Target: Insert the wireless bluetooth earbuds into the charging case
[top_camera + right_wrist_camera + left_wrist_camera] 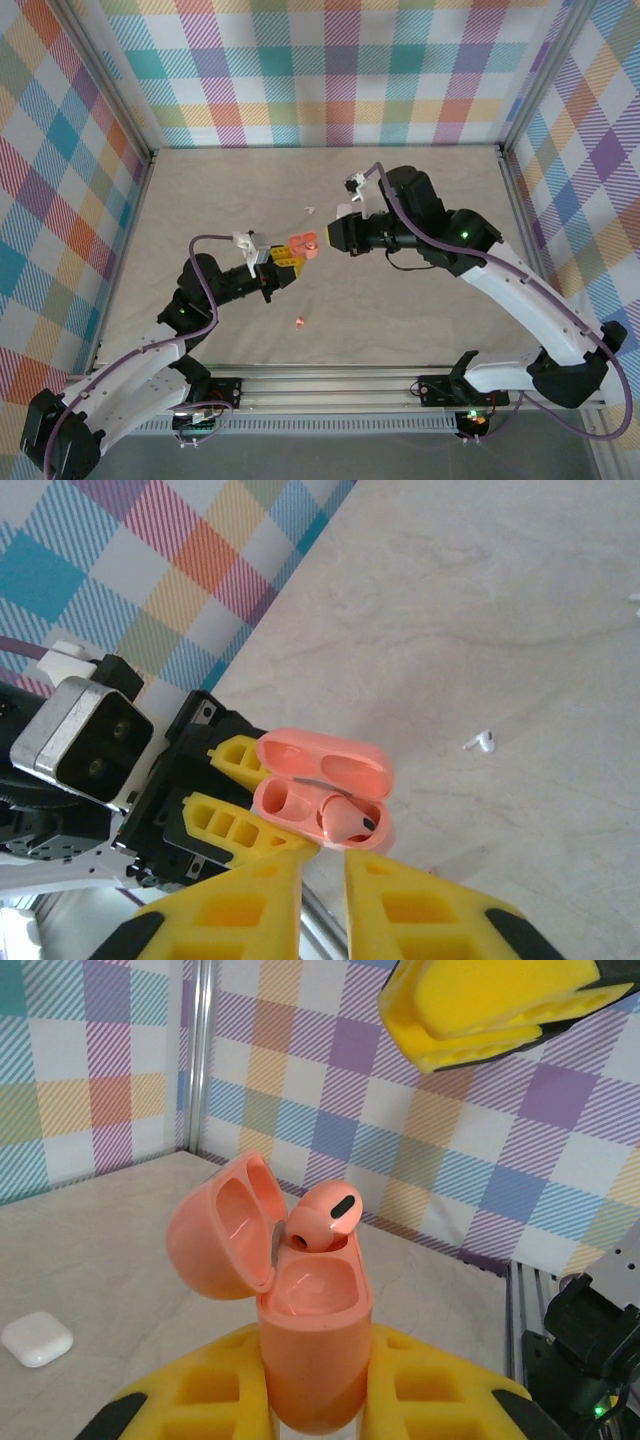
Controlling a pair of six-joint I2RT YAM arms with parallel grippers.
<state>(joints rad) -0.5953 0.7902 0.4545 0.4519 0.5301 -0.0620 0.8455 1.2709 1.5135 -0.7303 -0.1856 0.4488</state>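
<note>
Count: one coral charging case with its lid open, two coral buds, one white bud and one white rounded piece; you cannot tell whether that piece is a case or a bud.

Your left tool is clamped on the case's lower body.

The seated coral bud is in a well of the case, head above the rim.

Your right tool hangs just beside the open top, apart from that bud. Its jaws are drawn nearly together with nothing between them.

The loose coral bud lies on the counter, toward the bases.

The white bud lies beyond the case.
</note>
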